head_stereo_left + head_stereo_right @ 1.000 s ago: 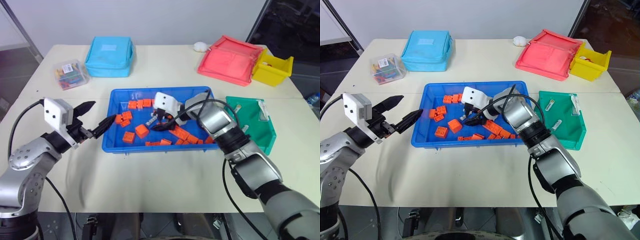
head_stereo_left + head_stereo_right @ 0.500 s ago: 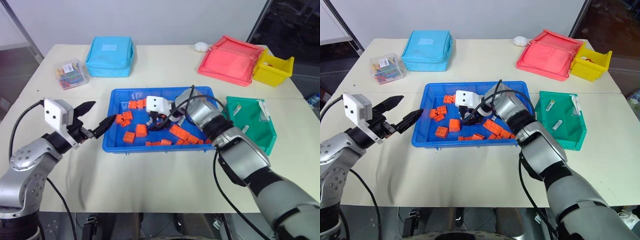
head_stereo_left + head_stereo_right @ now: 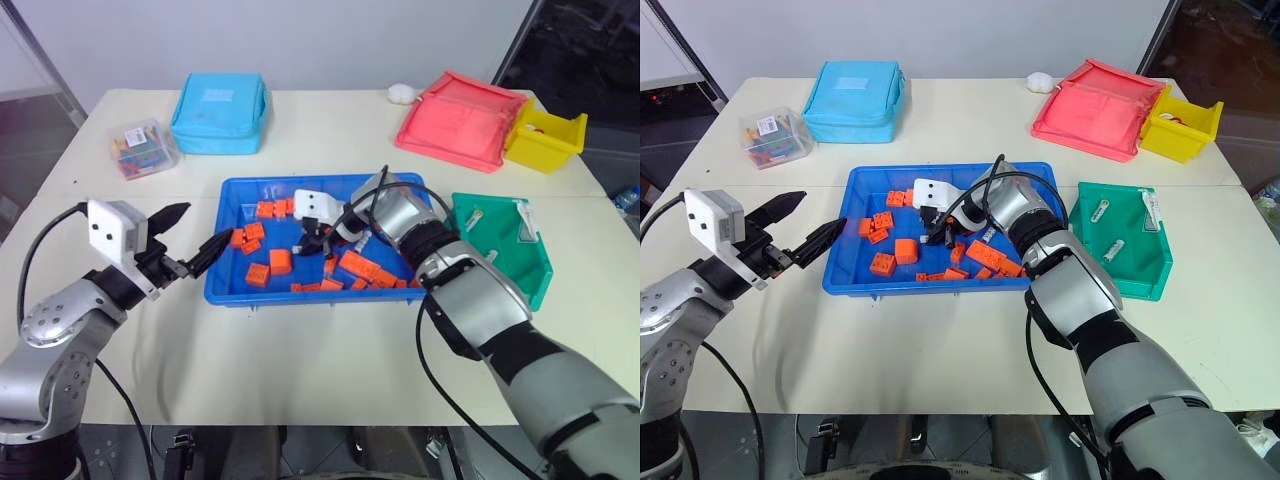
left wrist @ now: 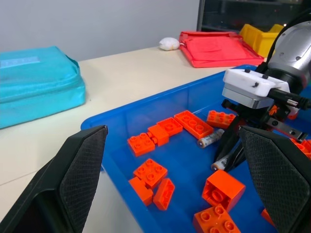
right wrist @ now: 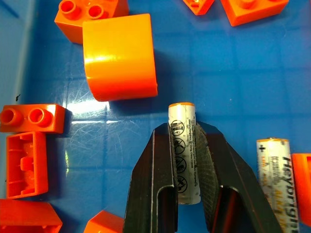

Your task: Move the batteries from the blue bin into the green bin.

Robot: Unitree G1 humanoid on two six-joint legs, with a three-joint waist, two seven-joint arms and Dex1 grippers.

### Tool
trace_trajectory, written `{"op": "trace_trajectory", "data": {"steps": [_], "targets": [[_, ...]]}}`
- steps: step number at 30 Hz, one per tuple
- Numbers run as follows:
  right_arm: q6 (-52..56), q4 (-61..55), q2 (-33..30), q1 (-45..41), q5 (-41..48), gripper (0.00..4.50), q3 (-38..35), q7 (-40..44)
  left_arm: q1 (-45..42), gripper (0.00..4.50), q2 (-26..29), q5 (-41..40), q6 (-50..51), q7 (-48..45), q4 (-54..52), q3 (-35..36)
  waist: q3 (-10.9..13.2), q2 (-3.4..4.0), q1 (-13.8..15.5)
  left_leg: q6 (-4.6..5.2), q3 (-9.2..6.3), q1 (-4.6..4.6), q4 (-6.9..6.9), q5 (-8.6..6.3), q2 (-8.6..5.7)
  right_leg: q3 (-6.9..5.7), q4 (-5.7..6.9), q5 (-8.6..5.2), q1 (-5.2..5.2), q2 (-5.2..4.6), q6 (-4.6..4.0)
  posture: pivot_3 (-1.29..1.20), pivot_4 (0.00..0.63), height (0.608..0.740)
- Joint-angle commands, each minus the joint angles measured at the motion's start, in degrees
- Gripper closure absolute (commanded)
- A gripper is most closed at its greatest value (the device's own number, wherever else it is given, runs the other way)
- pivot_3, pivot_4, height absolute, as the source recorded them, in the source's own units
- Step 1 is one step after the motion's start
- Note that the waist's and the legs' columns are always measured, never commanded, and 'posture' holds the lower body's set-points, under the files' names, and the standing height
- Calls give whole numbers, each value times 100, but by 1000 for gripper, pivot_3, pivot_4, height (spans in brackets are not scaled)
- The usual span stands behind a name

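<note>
The right gripper [image 5: 183,160] has its two black, finely ribbed fingers pinched on a battery [image 5: 184,150], a smooth silvery cylinder with an orange-rimmed cap and small printed symbols, lying on the scuffed glossy floor of the blue bin [image 3: 228,285]. A second battery [image 5: 273,182] with printed lettering lies just beside it at about three o'clock, not touching. At eleven o'clock from the held battery sits a rounded orange brick [image 5: 120,56]; studded orange bricks [image 5: 32,118] lie near at nine o'clock, one turned hollow side up. The bin is a wide shallow rectangular tray of bright plastic with a raised rim, on a pale matte table [image 3: 320,350]. The left gripper [image 3: 187,240] hovers over the table at nine o'clock from the tray, its pointed, mesh-textured fingers spread apart and holding nothing. The green bin [image 3: 535,275], teal with tall sides, stands at three o'clock from the tray and has batteries in it [image 3: 1113,250]. Beyond, at about one o'clock, lie a red fabric pouch [image 3: 458,120] and a yellow bin [image 3: 545,140]; at eleven o'clock, a light-blue zipped pouch [image 3: 218,112] and a clear box [image 3: 142,148].
</note>
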Motion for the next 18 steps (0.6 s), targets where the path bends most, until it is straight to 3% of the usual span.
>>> {"op": "trace_trajectory", "data": {"steps": [1,5,9,18], "targets": [[192,-368,-99,-310,263,4462,-461,-17,-101,0,89,-172,-7,-122,-180,46,1,2,1,0,0,-1,0,0,0,0,0,0,-1,0,0,0,150,740],[780,-1260,-503,-519,617,4462,-929,241,-211,0,289,-363,107,-425,-117,31,4,4,6,-2,1,-7,0,1,-1,0,0,0,-7,-2,0,0,150,740],[2097,-3122,-1558,-347,1024,4462,-1365,686,-605,0,742,-546,292,-1151,199,-233,7,6,87,-2,-8,-16,1,1,-7,-8,-3,0,-6,-7,0,0,150,740],[3671,-5751,-3897,1565,1127,4462,-1828,526,-1732,0,1153,-509,383,-2364,1121,-975,9,8,149,-1,1,-13,1,1,-8,-8,-21,0,1,-7,1,0,150,740]]}}
